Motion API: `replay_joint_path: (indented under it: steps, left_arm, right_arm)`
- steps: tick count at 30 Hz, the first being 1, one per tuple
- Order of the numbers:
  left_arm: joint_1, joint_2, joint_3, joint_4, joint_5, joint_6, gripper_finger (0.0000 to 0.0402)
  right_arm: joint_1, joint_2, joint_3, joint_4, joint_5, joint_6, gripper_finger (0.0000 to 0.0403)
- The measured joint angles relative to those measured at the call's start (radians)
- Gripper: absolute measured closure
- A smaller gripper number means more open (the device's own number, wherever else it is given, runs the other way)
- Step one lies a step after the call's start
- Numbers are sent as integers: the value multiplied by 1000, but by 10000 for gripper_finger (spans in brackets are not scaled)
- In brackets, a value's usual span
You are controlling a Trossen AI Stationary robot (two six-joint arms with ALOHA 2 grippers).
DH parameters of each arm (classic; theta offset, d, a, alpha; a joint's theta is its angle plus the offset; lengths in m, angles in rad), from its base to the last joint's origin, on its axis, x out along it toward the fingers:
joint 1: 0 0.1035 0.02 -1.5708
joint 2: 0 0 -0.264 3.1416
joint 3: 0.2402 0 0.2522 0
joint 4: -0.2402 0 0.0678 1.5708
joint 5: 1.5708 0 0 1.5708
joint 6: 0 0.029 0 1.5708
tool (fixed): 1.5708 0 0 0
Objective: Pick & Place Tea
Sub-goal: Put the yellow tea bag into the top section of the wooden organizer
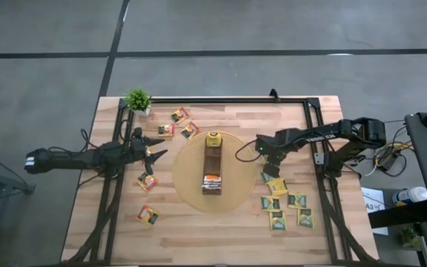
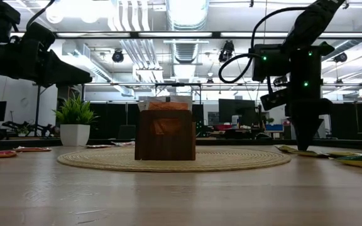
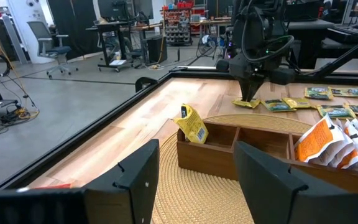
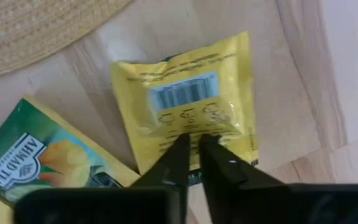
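My right gripper (image 4: pixel 191 142) points down at the table, right of the round woven mat (image 1: pixel 187 189), and is shut on a yellow tea sachet (image 4: pixel 185 93). That sachet lies flat on the wood, barcode side up, partly over a green-and-yellow sachet (image 4: pixel 42 155). Several more sachets (image 1: pixel 288 208) lie nearer the front edge. My left gripper (image 3: pixel 194 180) hovers open at the table's left side, level, with nothing between its fingers. On the mat stands a long brown box (image 1: pixel 212 167) with a yellow sachet (image 3: pixel 191 123) upright in one end and orange ones (image 3: pixel 325 140) in the other. My right gripper comes from above, fingers pointing down. It pinches the yellow sachet near the middle of its face (image 4: pixel 194 127), below the barcode, between the two fingertips. The foil is puckered beside the fingers (image 4: pixel 225 115). The sachet still lies on the table.
Orange sachets (image 1: pixel 180 122) lie scattered at the far left, with more (image 1: pixel 147 199) near my left gripper. A small potted plant (image 1: pixel 138 99) stands at the far left corner. A dark metal frame (image 1: pixel 313 141) runs along the table's edges.
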Motion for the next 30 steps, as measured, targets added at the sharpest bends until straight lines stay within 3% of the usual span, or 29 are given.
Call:
replay_joint_path:
  steps: [6,19,26,30]
  left_arm:
    - [0,0,0,0,0,0,199]
    - [-1,0,0,0,0,0,199]
    - [0,0,0,0,0,0,199]
    - [0,0,0,0,0,0,199]
  right_arm:
    - [0,2,26,-25,26,-4,394]
    - [21,-6,239,-225,158,-82,395]
    - [21,-7,274,-231,-62,-110,394]
    - [21,-8,271,-238,-90,-171,387]
